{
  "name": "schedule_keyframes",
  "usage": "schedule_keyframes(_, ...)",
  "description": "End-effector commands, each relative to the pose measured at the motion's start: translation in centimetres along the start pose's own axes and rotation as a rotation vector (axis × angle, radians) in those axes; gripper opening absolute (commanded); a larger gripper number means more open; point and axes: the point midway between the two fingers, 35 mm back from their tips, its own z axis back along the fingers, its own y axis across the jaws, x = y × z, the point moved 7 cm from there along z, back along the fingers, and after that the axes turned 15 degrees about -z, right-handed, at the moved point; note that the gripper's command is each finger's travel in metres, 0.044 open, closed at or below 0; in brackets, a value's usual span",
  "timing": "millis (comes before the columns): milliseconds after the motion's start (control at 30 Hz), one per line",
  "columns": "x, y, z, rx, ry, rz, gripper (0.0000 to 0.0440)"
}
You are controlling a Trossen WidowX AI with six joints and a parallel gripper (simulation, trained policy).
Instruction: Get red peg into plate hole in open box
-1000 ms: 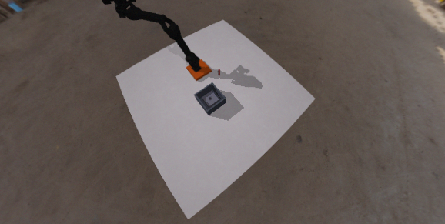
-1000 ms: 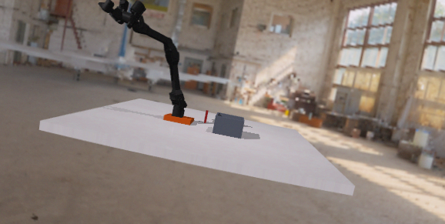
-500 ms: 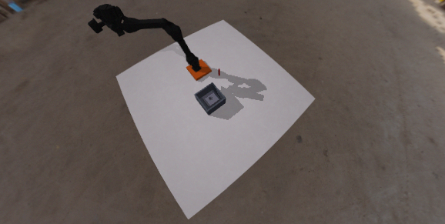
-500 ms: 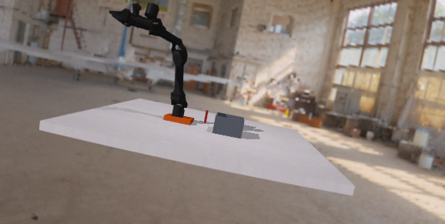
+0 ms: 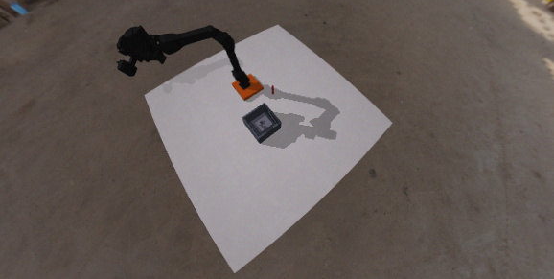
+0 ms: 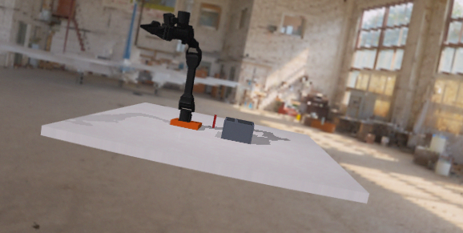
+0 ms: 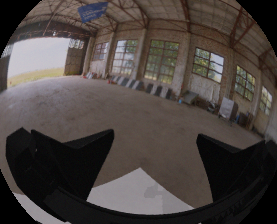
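Observation:
The thin red peg (image 5: 272, 89) (image 6: 214, 121) stands upright on the white table, between the arm's orange base and the box. The dark grey open box (image 5: 271, 130) (image 6: 237, 131) stands near it. Inside, a lighter plate (image 5: 266, 119) with a small dark mark at its middle shows in the top view; whether that mark is the hole is too small to tell. My gripper (image 6: 145, 26) (image 7: 157, 137) is wide open and empty. It is raised high above table level, well away from the peg and the box, neither of which shows in the wrist view.
The arm rises from an orange base plate (image 5: 247, 94) (image 6: 185, 124) on the white table (image 5: 230, 182) (image 6: 160, 148). The arm's shadow falls across the table around the peg and beside the box. A corner of the table shows low in the wrist view, with the floor beyond.

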Motion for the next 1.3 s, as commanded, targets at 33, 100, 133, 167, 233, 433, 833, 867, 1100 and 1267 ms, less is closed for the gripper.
schedule_keyframes(33, -1.3, 2.4, 3.0, 0.111, 0.058, 0.045, 0.044)
schedule_keyframes(100, -2.1, 3.6, 4.7, 0.169, 0.087, 0.07, 0.044)
schedule_keyframes(133, -2.4, 4.2, 5.5, 0.198, 0.101, 0.083, 0.044)
schedule_keyframes(167, -2.8, 4.7, 6.4, 0.228, 0.116, 0.095, 0.044)
schedule_keyframes(233, -3.5, 5.6, 8.2, 0.286, 0.145, 0.119, 0.044)
schedule_keyframes(433, -5.7, 7.8, 14.1, 0.463, 0.232, 0.187, 0.044)
schedule_keyframes(833, -9.5, 8.4, 26.9, 0.814, 0.417, 0.304, 0.044)
schedule_keyframes(867, -9.8, 8.2, 28.0, 0.843, 0.434, 0.313, 0.044)
schedule_keyframes(1100, -11.6, 5.7, 35.0, 1.023, 0.556, 0.376, 0.044)
schedule_keyframes(1267, -12.9, 3.1, 39.2, 1.127, 0.649, 0.426, 0.044)
